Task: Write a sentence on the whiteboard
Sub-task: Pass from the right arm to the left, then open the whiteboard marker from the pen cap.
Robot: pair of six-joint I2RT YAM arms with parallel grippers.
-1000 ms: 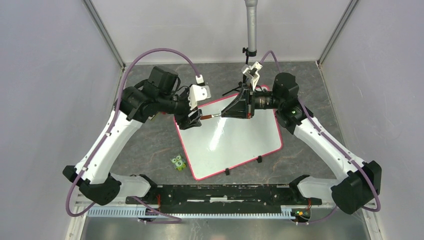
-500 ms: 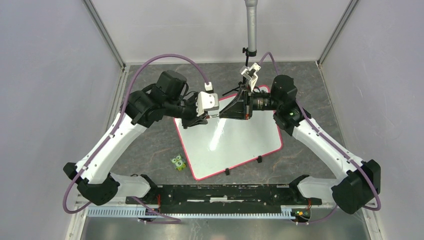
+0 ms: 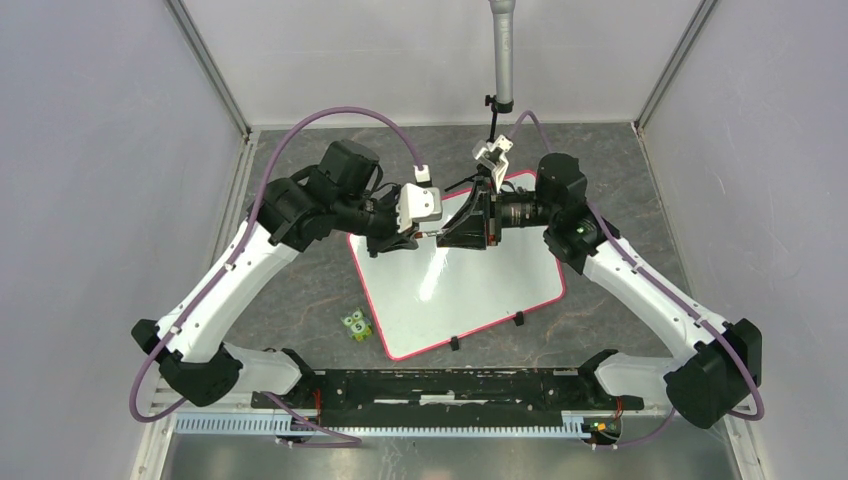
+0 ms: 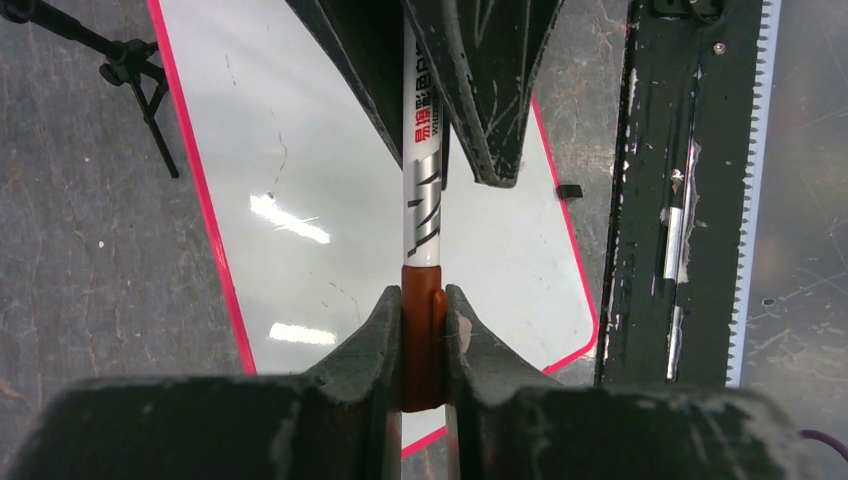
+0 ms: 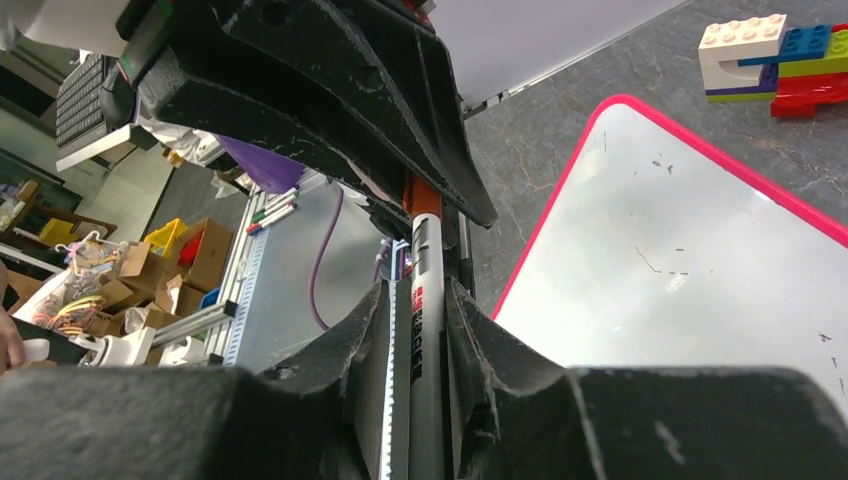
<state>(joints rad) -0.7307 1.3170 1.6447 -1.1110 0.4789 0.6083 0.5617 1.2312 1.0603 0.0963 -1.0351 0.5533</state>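
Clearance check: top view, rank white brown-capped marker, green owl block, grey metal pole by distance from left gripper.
From the left gripper:
1. white brown-capped marker, in its grip.
2. green owl block, near side.
3. grey metal pole, far back.

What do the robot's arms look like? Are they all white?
Not all white. The left arm and right arm have long white shells with black joints and black bases. A purple cable loops along each one. The left gripper and right gripper have chunky black fingers, scuffed with pale scratches. A small white camera block sits at the left wrist.
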